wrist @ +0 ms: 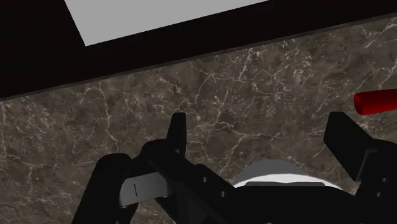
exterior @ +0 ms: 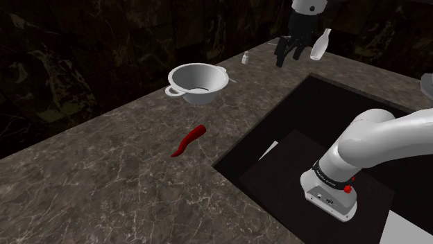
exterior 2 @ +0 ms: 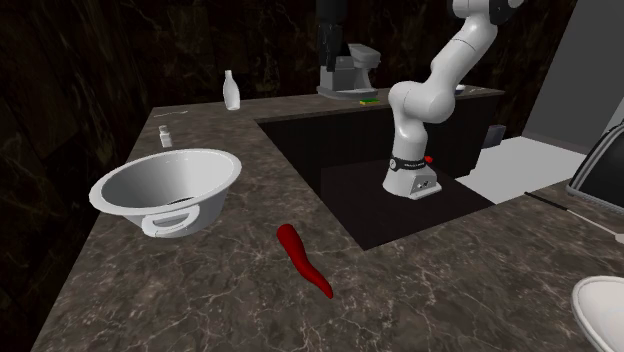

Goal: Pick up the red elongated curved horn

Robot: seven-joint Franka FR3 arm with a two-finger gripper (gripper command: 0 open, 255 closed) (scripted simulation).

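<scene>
The red curved horn (exterior: 189,141) lies flat on the dark marble counter (exterior: 104,180), a little in front of a white two-handled bowl (exterior: 199,83). In the second exterior view the horn (exterior 2: 303,260) rests to the right of the bowl (exterior 2: 165,188). My gripper (exterior: 290,54) hangs high over the counter, near the bowl and not far from the horn. In the wrist view the gripper (wrist: 261,127) is open with nothing between its fingers (wrist: 178,130). One end of the horn (wrist: 376,102) shows beyond the other finger, and the bowl's rim (wrist: 273,179) shows under the hand.
A small white shaker (exterior: 245,59) stands near a white bottle. A deep dark recess (exterior: 305,125) cuts into the counter and holds the arm's stand (exterior: 329,197). A grey machine (exterior 2: 352,72) stands at the back, and a white dish (exterior 2: 603,312) sits at the second exterior view's lower right.
</scene>
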